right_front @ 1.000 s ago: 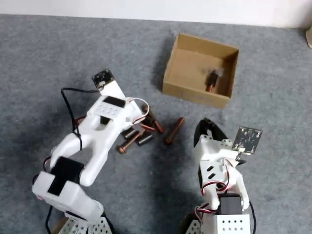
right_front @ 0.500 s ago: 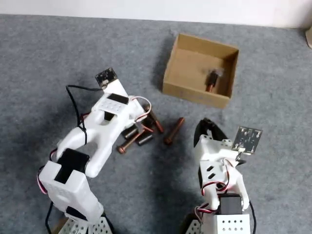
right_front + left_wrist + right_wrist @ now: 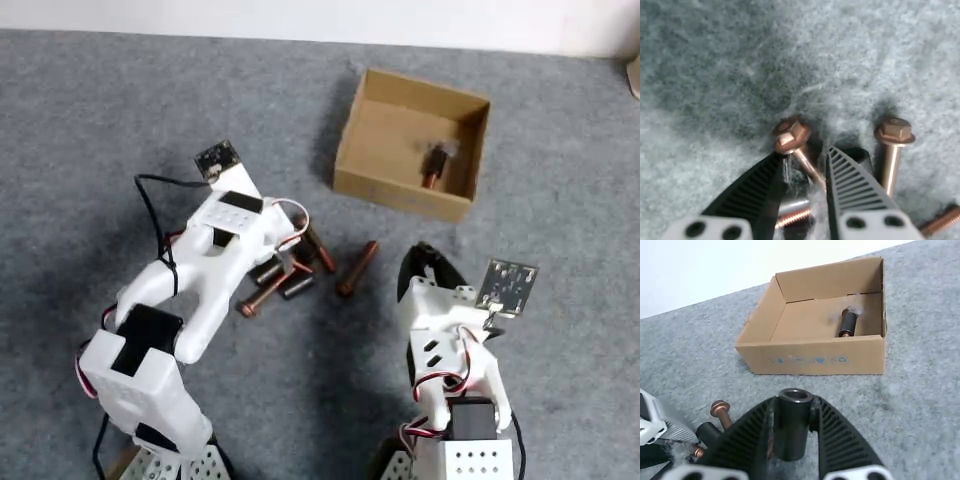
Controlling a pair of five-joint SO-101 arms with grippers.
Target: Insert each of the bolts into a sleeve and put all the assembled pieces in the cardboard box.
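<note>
My left gripper [image 3: 807, 155] is open by a narrow gap, low over the grey carpet, its fingers on either side of a copper bolt [image 3: 791, 136] whose head points away from it. A second bolt [image 3: 892, 150] lies just beside. From above, the left gripper [image 3: 297, 256] sits over the cluster of bolts [image 3: 262, 291] and black sleeves [image 3: 297, 286]. My right gripper [image 3: 421, 264] is shut on a black sleeve [image 3: 792, 424], held upright, short of the cardboard box [image 3: 810, 360]. One assembled piece [image 3: 435, 167] lies inside the box [image 3: 400, 195].
Another copper bolt [image 3: 356, 268] lies alone between the cluster and the right gripper. A sleeve with a threaded bolt end [image 3: 792, 212] lies under the left fingers. Bare carpet stretches left of the box and along the far side.
The left arm swung slightly, its wrist shifting toward the far side over the cluster, then held. The lower-left bolt nudged a little. The right arm kept still with its sleeve.
</note>
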